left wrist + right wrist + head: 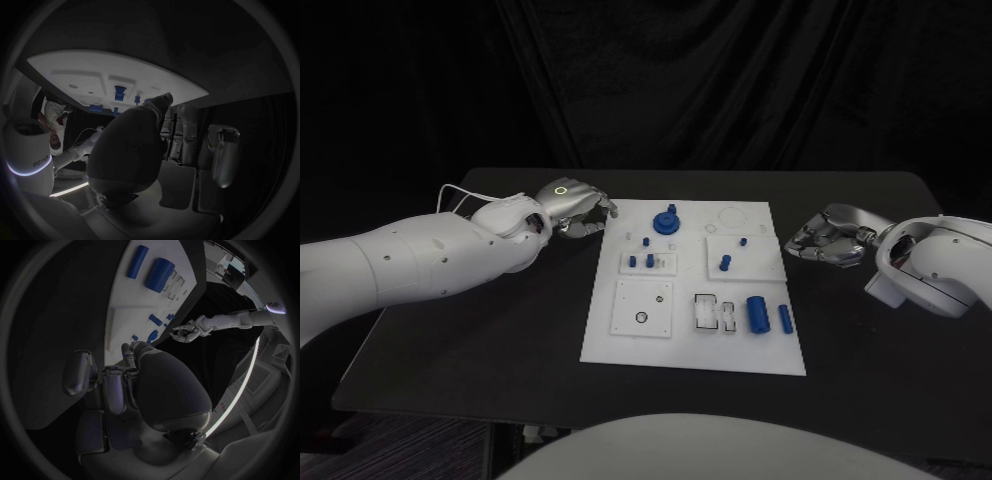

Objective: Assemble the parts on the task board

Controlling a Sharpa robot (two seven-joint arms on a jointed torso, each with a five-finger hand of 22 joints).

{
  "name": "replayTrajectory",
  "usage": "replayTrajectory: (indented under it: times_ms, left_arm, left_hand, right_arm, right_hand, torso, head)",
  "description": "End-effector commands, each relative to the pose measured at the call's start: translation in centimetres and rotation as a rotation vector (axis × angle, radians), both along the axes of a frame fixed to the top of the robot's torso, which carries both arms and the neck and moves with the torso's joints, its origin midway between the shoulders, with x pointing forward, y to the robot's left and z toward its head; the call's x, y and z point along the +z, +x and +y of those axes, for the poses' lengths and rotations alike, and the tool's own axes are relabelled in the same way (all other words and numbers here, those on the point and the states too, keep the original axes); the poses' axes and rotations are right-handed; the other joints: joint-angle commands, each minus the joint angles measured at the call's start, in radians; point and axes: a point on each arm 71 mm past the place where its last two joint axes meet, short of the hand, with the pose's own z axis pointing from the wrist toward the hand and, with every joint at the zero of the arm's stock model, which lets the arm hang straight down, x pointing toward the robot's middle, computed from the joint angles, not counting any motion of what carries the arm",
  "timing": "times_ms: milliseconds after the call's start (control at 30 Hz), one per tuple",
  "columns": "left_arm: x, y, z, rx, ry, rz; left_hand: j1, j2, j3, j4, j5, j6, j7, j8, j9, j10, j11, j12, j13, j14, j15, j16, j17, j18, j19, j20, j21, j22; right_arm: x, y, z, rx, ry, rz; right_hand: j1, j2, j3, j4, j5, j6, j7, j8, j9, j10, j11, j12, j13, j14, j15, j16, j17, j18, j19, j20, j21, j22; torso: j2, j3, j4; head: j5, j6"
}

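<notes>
a black table carries the white task board flat at its middle.

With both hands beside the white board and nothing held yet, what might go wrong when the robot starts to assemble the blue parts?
1. The two blue cylinders lie loose on their sides near the white task board's near edge; a nudge may roll them off.
2. The left hand hovers at the board's far left corner, close to the round blue gear-like part; a careless reach might knock it.
3. The right hand is curled; it must open before grasping.
</notes>
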Motion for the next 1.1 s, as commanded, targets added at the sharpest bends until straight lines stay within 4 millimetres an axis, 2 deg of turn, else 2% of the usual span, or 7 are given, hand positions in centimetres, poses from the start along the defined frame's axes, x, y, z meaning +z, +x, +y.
replayTrajectory:
  times_ms: [33,100,167,267,400,833,1100]
  left_arm:
    - [1.6,-1.5,-0.7,-0.031,-0.227,-0.070]
    - [2.0,-2.2,-0.4,-0.019,-0.368,-0.008]
    - [2.2,-2.6,-0.1,-0.002,-0.509,0.061]
    - [2.3,-3.1,0.3,0.001,-0.774,0.237]
    - [2.7,-4.0,0.3,-0.035,-1.164,0.476]
    - [4.1,-7.6,-2.2,-0.198,-1.648,0.731]
    - [4.2,-8.3,-2.0,-0.217,-1.683,0.753]
  left_hand:
    - [0.000,-0.005,-0.003,0.024,0.018,0.019,0.015,0.007,-0.006,-0.051,-0.006,0.062,0.044,-0.113,0.003,-0.093,-0.070,0.005,-0.243,0.059,0.031,0.193]
    - [-0.009,-0.001,-0.008,0.042,0.023,0.026,0.033,0.011,-0.010,-0.072,0.016,0.082,0.048,-0.146,0.024,-0.125,-0.084,0.017,-0.363,0.072,0.046,0.161]
    - [-0.020,0.027,-0.001,0.068,0.078,0.074,0.051,0.030,-0.008,-0.084,0.054,0.090,0.038,-0.224,0.081,-0.178,-0.107,0.081,-0.561,-0.005,0.066,0.113]
    - [-0.052,0.057,-0.020,0.107,0.138,0.075,0.053,0.017,-0.024,-0.123,0.120,0.075,0.000,-0.395,0.147,-0.309,-0.181,0.102,-0.974,0.026,0.072,0.016]
    - [-0.035,0.105,-0.050,0.112,0.191,0.042,0.068,-0.029,-0.095,-0.196,0.163,0.046,-0.101,-0.535,0.184,-0.449,-0.315,0.080,-1.173,0.055,-0.230,-0.104]
    - [-0.094,0.162,-0.202,0.157,0.342,-0.091,0.095,-0.029,-0.262,-0.358,0.181,0.021,-0.301,-0.697,0.216,-0.615,-0.540,0.093,-1.284,0.089,-0.609,-0.342]
    - [-0.074,0.176,-0.225,0.138,0.396,-0.132,0.100,-0.029,-0.297,-0.390,0.177,0.041,-0.346,-0.723,0.229,-0.638,-0.590,0.093,-1.293,0.098,-0.653,-0.371]
  right_arm:
    - [1.5,0.5,-0.1,-0.015,0.010,-0.068]
    - [2.6,0.9,0.0,-0.009,-0.008,-0.100]
    - [3.5,1.3,0.3,0.005,-0.040,-0.127]
    - [4.8,1.9,1.0,0.039,-0.092,-0.182]
    - [6.0,2.8,2.3,0.093,-0.134,-0.290]
    - [3.3,2.0,4.1,0.251,-0.409,-0.419]
    - [1.5,0.9,5.3,0.296,-0.452,-0.427]
  right_hand:
    - [0.001,-0.013,0.003,-0.001,0.006,0.006,-0.002,-0.001,0.002,-0.004,-0.008,-0.017,0.156,0.049,-0.007,-0.011,0.141,0.017,-0.016,0.000,-0.018,0.146]
    - [0.002,-0.019,0.009,-0.002,0.006,0.006,-0.001,-0.002,0.004,-0.068,-0.008,-0.058,0.096,0.027,-0.006,-0.044,0.097,0.025,-0.035,0.001,-0.055,0.135]
    - [0.011,-0.032,0.018,-0.007,0.006,0.014,-0.002,0.002,0.009,-0.238,-0.007,-0.176,-0.058,-0.028,-0.007,-0.128,-0.012,0.043,-0.081,0.001,-0.144,0.107]
    - [0.019,-0.053,0.030,-0.011,-0.004,0.027,-0.003,0.011,0.024,-0.489,-0.007,-0.388,-0.296,-0.088,-0.006,-0.230,-0.132,0.062,-0.138,0.001,-0.258,0.068]
    - [0.043,-0.078,0.046,-0.028,-0.008,0.023,0.002,0.017,0.048,-0.655,-0.002,-0.588,-0.495,-0.111,-0.001,-0.278,-0.190,0.069,-0.161,0.002,-0.320,0.046]
    - [0.062,-0.175,0.082,-0.102,-0.030,-0.113,0.015,-0.029,0.090,-0.865,0.050,-0.802,-0.660,-0.250,0.025,-0.356,-0.309,0.096,-0.294,0.025,-0.503,0.030]
    - [0.053,-0.223,0.090,-0.128,-0.072,-0.245,-0.019,-0.025,0.109,-1.074,0.069,-0.848,-0.708,-0.299,0.038,-0.350,-0.351,0.102,-0.335,0.040,-0.545,0.032]
  torso:
    - [0.001,-0.0010,0.0004]
    - [0.001,-0.0017,0.0004]
    - [0.003,-0.0024,-0.0005]
    - [0.004,-0.0030,-0.0043]
    - [0.008,-0.0067,-0.0045]
    - [0.028,-0.0286,0.0445]
    - [0.060,-0.0611,0.0763]
  head:
    - [0.001,0.000]
    - [0.003,0.000]
    - [0.005,0.000]
    - [0.012,0.000]
    - [0.001,0.000]
    - [-0.063,0.000]
    - [-0.112,0.000]
